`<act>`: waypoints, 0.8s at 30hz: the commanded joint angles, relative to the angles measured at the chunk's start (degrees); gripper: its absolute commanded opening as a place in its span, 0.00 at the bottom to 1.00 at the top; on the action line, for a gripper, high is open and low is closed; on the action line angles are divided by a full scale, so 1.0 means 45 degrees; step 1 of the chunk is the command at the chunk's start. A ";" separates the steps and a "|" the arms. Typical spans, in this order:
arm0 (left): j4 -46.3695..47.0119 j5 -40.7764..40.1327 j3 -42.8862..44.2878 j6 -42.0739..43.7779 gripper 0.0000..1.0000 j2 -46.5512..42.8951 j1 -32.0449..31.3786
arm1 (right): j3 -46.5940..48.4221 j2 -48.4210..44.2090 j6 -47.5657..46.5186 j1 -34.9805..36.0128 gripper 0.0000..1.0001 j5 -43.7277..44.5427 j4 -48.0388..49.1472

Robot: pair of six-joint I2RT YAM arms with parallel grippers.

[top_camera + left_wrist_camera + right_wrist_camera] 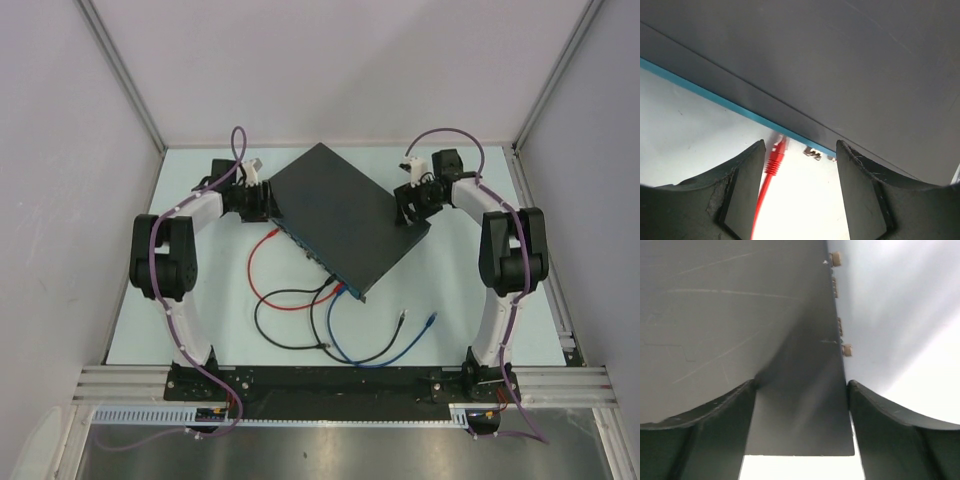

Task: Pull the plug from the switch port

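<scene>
The red plug (777, 150) sits in the teal edge (715, 97) of the switch (345, 215), mid-worktop (450, 290). The plug looks light and hard and is probably latched. Its cable (760, 200) is limp, so I'd pinch the stiff body. The switch seems rigid, flat and apt to slide. The left tool (800, 147) hangs low and open, fingers either side of the plug, touching nothing. The right tool (801, 385) reaches in level, open across the switch's right-hand corner.

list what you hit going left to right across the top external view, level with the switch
left arm → left end effector → switch → right end effector → right arm
</scene>
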 commanded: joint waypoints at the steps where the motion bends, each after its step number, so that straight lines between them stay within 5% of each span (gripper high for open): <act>1: 0.0319 0.0603 -0.0240 -0.0273 0.64 -0.0872 0.0192 | -0.0363 -0.0394 0.1231 0.0855 0.85 -0.1846 -0.0907; 7: 0.0300 0.1091 -0.0787 -0.0645 0.63 -0.1574 0.0680 | 0.1373 -0.0942 0.1233 0.0030 0.92 -0.1317 -0.0769; 14: 0.1178 0.2692 -0.1821 -0.0897 0.63 -0.1927 0.0895 | 0.2217 -0.0630 0.2561 0.0886 0.85 -0.1592 -0.0456; 24: 0.1295 0.2986 -0.2194 -0.1191 0.61 -0.1810 0.0895 | 0.0712 -0.0123 0.2053 0.1671 0.34 -0.1239 -0.0105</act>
